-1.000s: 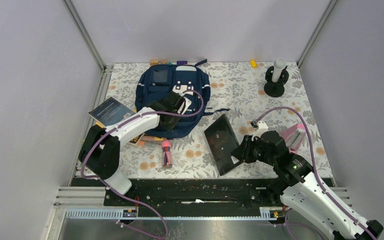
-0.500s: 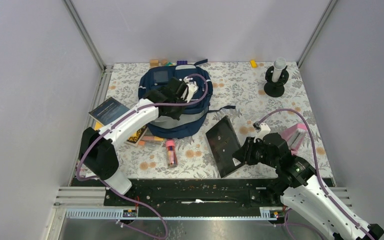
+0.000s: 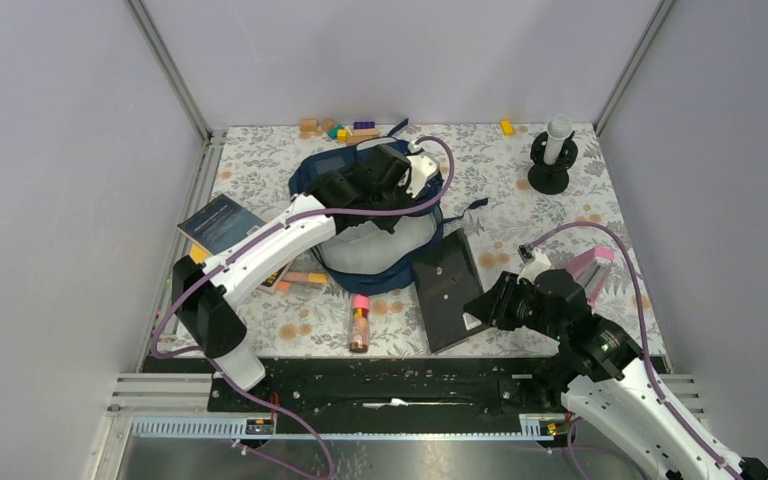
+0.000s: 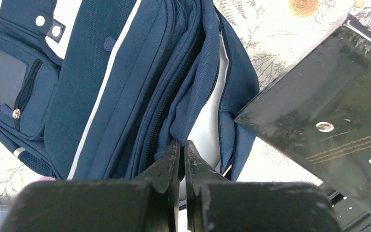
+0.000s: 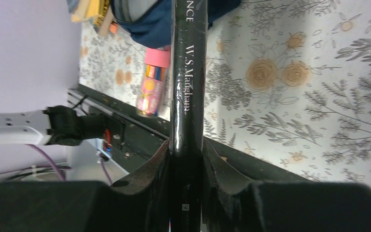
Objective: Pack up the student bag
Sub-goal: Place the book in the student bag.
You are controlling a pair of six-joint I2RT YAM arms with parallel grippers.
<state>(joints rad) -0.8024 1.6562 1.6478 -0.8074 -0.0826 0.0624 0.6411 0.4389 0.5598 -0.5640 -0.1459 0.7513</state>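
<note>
The student bag (image 3: 388,262), navy with a white stripe and pale lining, lies mid-counter (image 3: 560,215). Its mouth is held open by the left jaws, which are pinched closed on the fabric edge. To the bag's right, a black book (image 3: 447,290) is clamped by its spine in the right jaws. Its long axis is aimed at the bag, and its far corner is just beside the opening.

The navy-blue fabric backpack (image 4: 140,87) carries white stripes and a pale grey lining. The glossy black hardcover book (image 3: 447,290) bears white lettering on its spine and faint gold lines on its cover. The white cloth surface (image 3: 480,170) is printed with grey leaves and orange flowers. The pink-capped plastic tube (image 3: 359,322) is multicoloured below the cap.
</note>
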